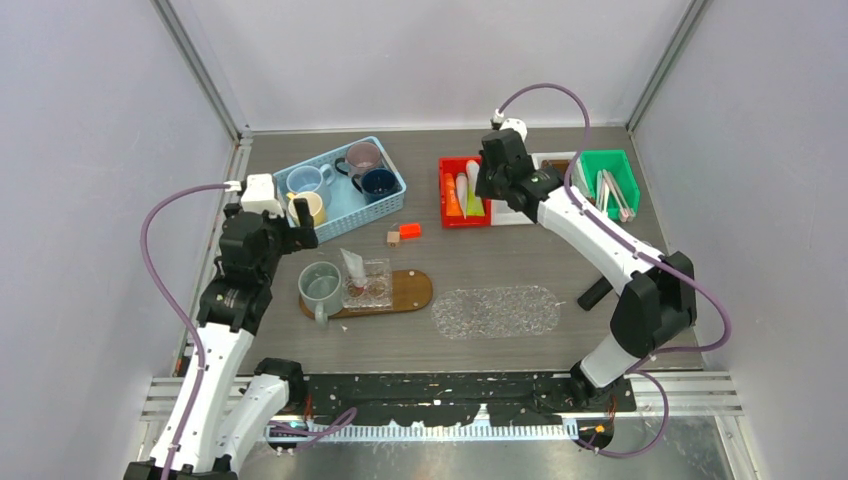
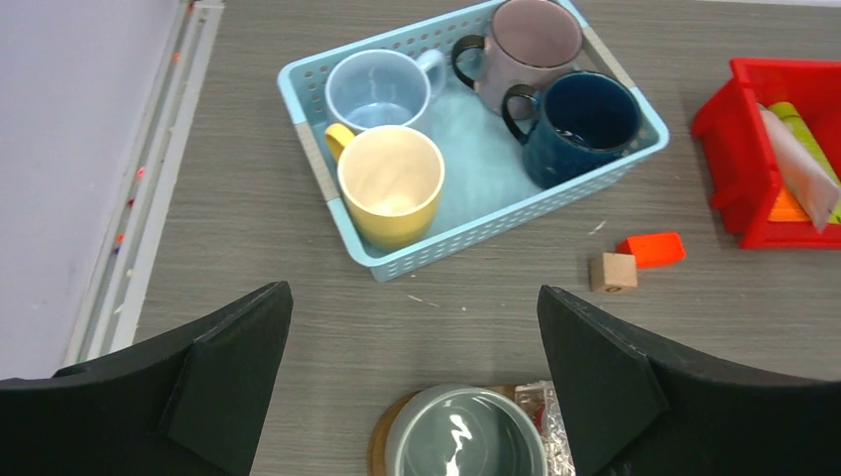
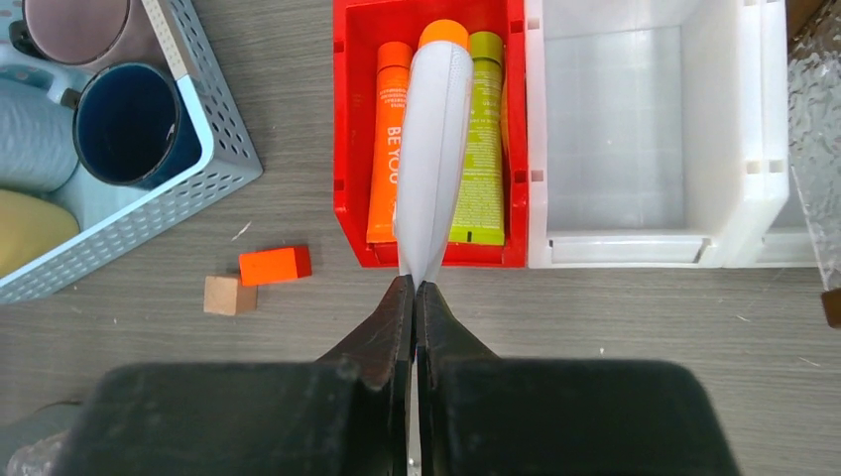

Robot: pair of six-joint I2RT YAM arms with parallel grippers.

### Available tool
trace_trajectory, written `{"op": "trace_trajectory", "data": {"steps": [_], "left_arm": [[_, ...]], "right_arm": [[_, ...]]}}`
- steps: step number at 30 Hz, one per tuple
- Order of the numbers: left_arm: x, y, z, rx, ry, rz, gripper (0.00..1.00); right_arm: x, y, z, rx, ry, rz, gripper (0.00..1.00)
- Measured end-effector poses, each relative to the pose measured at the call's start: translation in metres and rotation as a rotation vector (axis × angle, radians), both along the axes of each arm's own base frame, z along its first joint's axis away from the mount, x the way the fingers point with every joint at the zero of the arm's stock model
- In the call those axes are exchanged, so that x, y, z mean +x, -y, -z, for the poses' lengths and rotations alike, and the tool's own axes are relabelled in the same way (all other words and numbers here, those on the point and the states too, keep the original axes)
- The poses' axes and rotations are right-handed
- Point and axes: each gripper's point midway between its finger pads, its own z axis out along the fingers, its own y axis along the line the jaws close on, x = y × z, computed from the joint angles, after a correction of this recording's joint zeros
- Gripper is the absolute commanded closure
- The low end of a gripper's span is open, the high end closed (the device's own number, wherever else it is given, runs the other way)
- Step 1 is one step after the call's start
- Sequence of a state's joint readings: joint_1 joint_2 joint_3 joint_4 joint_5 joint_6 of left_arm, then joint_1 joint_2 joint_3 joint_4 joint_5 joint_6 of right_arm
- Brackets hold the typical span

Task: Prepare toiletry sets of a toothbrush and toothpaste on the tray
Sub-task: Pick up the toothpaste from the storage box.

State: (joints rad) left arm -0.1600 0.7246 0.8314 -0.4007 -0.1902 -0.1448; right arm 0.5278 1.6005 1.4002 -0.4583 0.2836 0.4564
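Right gripper [image 3: 415,290], closest to the wrist lens, is closed, both fingers pressed flat on the crimped tail of the white tube [image 3: 433,139]. Tube long axis runs straight out from the fingertips toward the far side, orange cap at the far end, so the body lies ahead of the grip, not beside it. Most of the tube is over the red bin [image 3: 347,119], above the orange tube [image 3: 385,149] and green tube [image 3: 484,149]; whether it is lifted off them cannot be told. Tray [image 1: 410,292] lies left of and nearer than the bin, well apart from it, with the mug [image 1: 320,283] on its left end. Judged next move: raise the tube until the cap clears the near bin wall, then carry left and near. Left gripper [image 2: 413,297] stands wide open, holding nothing, between the basket [image 2: 496,223] and the mug; it is nearer the tray, but the right arm has the tube
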Motion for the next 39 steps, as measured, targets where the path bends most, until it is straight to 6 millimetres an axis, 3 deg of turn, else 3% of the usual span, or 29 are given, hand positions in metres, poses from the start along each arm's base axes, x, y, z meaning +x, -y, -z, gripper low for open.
{"op": "trace_trajectory", "data": {"steps": [4,12,18,24,30,39], "left_arm": [[0.001,0.011,0.000,0.002,0.013,0.071,0.02],[0.005,0.055,-0.005,0.032,0.053,0.343,0.00],[0.002,0.100,-0.005,0.136,0.072,0.590,0.02],[0.000,0.138,-0.024,0.273,0.154,0.781,0.03],[-0.004,0.170,-0.034,0.446,0.246,0.949,0.02],[-0.006,0.211,-0.024,0.642,0.337,1.126,0.02]], "right_arm": [[-0.008,-0.001,-0.012,-0.005,-0.022,-0.035,0.99],[-0.033,-0.006,-0.043,0.016,-0.056,-0.140,0.99],[-0.067,-0.011,-0.080,0.082,-0.049,-0.254,0.99],[-0.099,-0.017,-0.112,0.152,-0.035,-0.375,0.99],[-0.124,-0.025,-0.129,0.207,-0.042,-0.480,0.99],[-0.150,-0.040,-0.137,0.287,-0.087,-0.618,0.99]]}}
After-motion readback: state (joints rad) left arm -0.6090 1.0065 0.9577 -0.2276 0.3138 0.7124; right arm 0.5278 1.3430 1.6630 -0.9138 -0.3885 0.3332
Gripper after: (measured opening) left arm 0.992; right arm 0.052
